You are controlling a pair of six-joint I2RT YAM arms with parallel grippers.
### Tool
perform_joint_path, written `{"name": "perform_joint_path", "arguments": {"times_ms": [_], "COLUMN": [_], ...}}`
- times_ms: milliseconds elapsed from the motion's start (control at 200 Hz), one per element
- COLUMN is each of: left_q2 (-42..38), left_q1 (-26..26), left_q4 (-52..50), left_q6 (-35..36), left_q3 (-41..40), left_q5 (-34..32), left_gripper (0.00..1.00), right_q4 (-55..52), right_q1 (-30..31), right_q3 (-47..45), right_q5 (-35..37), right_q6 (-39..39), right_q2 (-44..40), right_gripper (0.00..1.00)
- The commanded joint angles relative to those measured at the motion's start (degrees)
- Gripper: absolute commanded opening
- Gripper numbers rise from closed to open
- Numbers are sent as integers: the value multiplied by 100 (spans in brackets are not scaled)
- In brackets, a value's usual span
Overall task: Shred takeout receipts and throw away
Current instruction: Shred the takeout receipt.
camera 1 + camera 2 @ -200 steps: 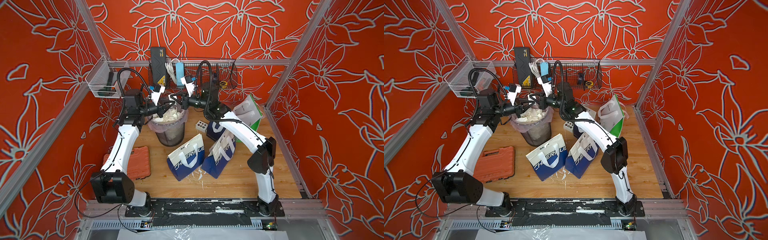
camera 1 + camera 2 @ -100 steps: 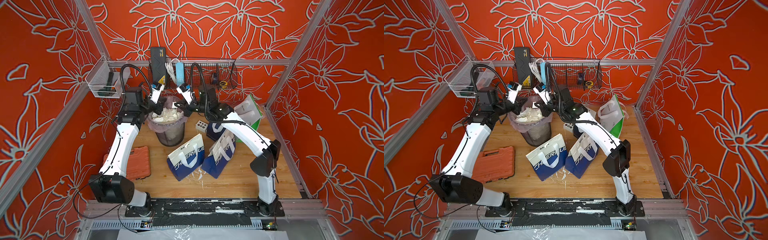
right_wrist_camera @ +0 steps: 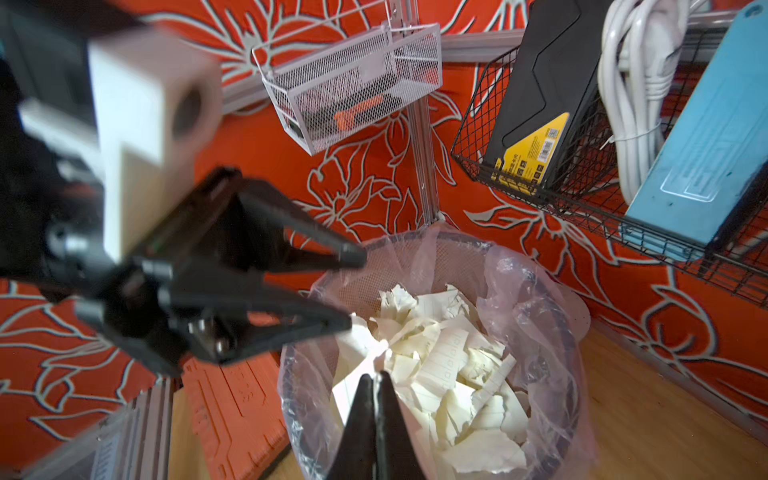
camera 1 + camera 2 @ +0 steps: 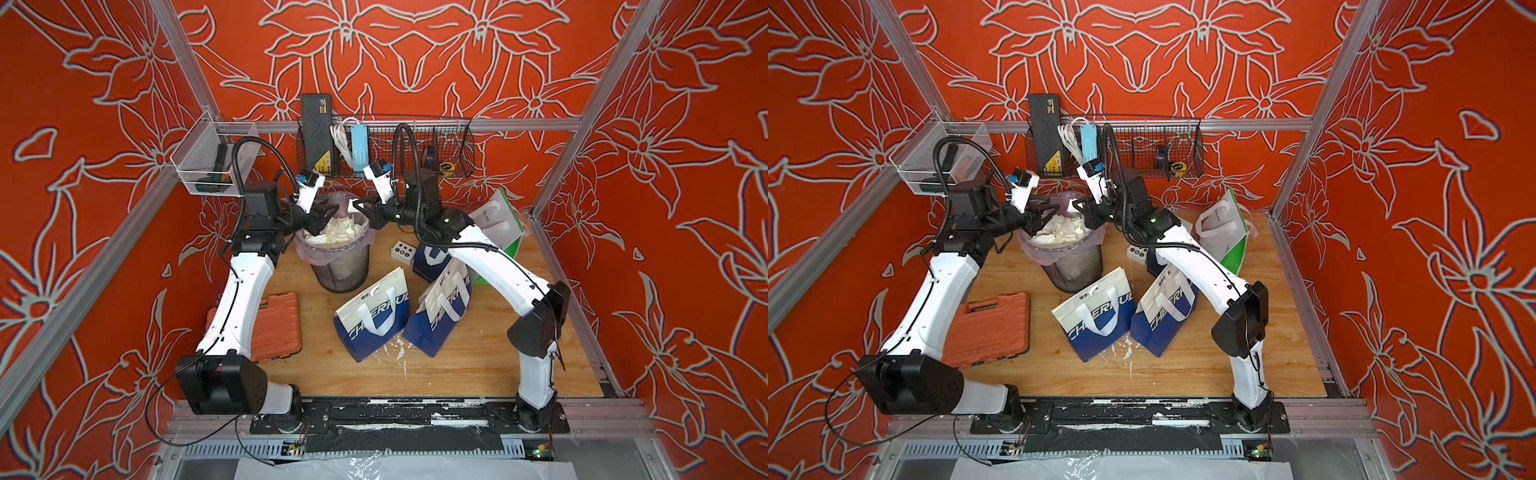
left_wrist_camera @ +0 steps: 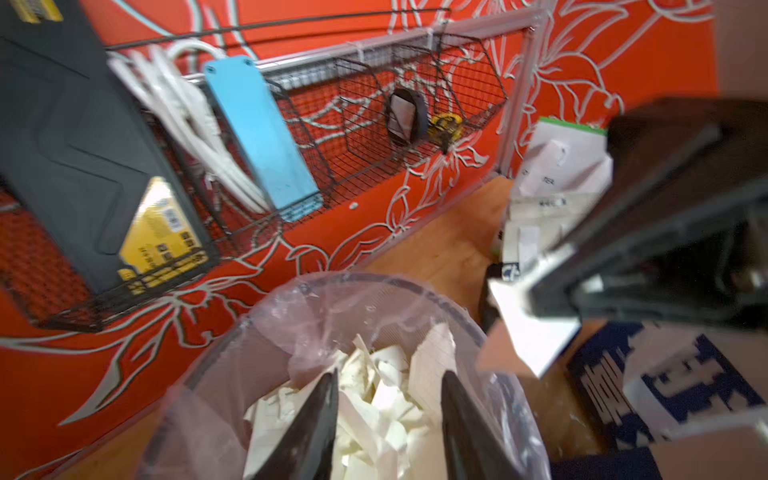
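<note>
A black mesh bin (image 4: 340, 272) (image 4: 1075, 272) with a pink liner stands at the back of the wooden floor. It is heaped with torn white pieces of the takeout receipts (image 4: 332, 230) (image 5: 374, 415) (image 3: 449, 365). My left gripper (image 4: 328, 208) (image 4: 1050, 206) (image 5: 388, 378) (image 3: 355, 291) hovers over the bin's left rim, open, with nothing between its fingers. From the right, my right gripper (image 4: 353, 205) (image 4: 1076, 204) (image 3: 376, 376) hangs over the bin. It is shut on a white receipt piece (image 5: 528, 332) (image 3: 349, 390).
Two blue-and-white CHERRUL bags (image 4: 372, 320) (image 4: 440, 316) lean in front of the bin, with paper scraps (image 4: 395, 353) on the floor. An orange tool case (image 4: 276, 328) lies left, a white-green bag (image 4: 498, 224) stands right. A black wire basket (image 4: 415, 145) hangs on the back wall.
My left gripper has gone from shut to open above the bin. The right gripper has stayed shut on its piece of paper.
</note>
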Motion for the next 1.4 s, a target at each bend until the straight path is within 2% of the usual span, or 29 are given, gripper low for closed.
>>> {"name": "perform_joint_path", "arguments": {"times_ms": [0, 110, 235, 325, 460, 646, 806, 1041, 1141, 1396], "left_q2": [-262, -222, -339, -388, -451, -569, -620, -438, -372, -271], "left_q1": [-103, -360, -742, -818, -828, -858, -853, -991, -1115, -1194], "left_q4": [213, 349, 1065, 1589, 2167, 2541, 2793, 2348, 2071, 1883], "left_q6": [180, 284, 301, 96, -277, -399, -526, -166, 165, 327], "left_q3": [-92, -123, -507, -704, -826, -1054, -1148, -988, -895, -657], "left_q5": [935, 917, -43, -374, -434, -733, -857, -724, -888, -1370], "left_gripper": [49, 53, 57, 58, 59, 58, 58, 55, 49, 14], "right_q4": [553, 36, -202, -266, -214, -543, -696, -625, -672, -803], "right_q1": [-2, 139, 316, 371, 434, 479, 496, 505, 535, 569], "right_q3": [266, 720, 786, 774, 616, 634, 541, 505, 525, 501], "right_q5": [80, 504, 1110, 1194, 1304, 1885, 1960, 1868, 1862, 1945], "right_q6": [1245, 1443, 1783, 2127, 2444, 2555, 2675, 2909, 2923, 2903], "right_q2": [-3, 124, 107, 107, 34, -52, -78, -82, -79, -104], "right_gripper": [0, 0, 0, 0, 0, 0, 0, 0, 0, 0]}}
